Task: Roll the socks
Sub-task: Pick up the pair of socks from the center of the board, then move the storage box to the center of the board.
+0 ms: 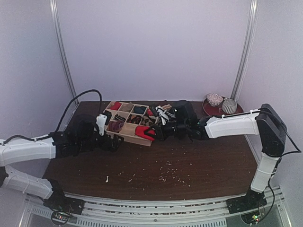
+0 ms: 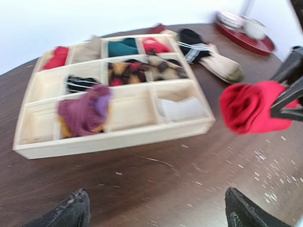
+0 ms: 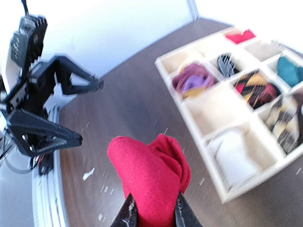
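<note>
My right pincer (image 3: 151, 215) grips the rolled red sock (image 3: 149, 182) just beside the front corner of the wooden tray (image 2: 118, 142). My left pincer (image 2: 158, 210) gapes wide and empty before the tray's front wall. The brown argyle sock (image 2: 165, 68) lies in the tray's middle row.

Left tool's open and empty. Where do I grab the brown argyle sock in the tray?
Pinch the brown argyle sock at its bunched middle, coming straight down with the left tool. It lies inside a compartment of the tray, and the walls block any side approach.
</note>
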`<state>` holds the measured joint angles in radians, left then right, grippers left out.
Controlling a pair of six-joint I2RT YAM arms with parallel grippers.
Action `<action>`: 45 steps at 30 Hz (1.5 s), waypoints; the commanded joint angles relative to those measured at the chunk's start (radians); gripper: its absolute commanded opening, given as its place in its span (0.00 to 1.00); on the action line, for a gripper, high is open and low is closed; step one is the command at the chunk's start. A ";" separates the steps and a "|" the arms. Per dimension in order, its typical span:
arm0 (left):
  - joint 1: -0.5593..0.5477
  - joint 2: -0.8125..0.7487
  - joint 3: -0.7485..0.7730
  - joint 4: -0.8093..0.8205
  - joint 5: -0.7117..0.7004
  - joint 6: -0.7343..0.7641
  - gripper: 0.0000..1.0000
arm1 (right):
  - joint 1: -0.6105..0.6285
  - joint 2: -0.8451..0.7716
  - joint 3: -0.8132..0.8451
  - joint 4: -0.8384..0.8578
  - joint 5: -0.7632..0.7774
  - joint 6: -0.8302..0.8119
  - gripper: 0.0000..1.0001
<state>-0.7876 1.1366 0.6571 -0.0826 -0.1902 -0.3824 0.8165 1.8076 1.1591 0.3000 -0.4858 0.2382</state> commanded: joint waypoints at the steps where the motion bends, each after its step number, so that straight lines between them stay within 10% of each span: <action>1: 0.096 0.027 0.050 -0.030 -0.069 0.022 0.98 | -0.042 0.128 0.160 -0.054 0.067 -0.056 0.00; 15: 0.151 0.073 0.040 0.020 -0.094 0.059 0.98 | -0.064 0.487 0.469 -0.168 0.240 0.011 0.00; 32: 0.152 0.062 0.021 0.010 -0.093 0.050 0.98 | 0.046 0.271 -0.077 -0.198 0.258 0.061 0.00; 45: 0.155 0.053 0.041 -0.032 -0.174 -0.005 0.98 | 0.087 0.111 0.066 -0.112 0.480 0.101 0.00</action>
<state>-0.6422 1.2098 0.6838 -0.1093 -0.2966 -0.3504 0.8696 1.9770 1.1961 0.2546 -0.1345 0.3000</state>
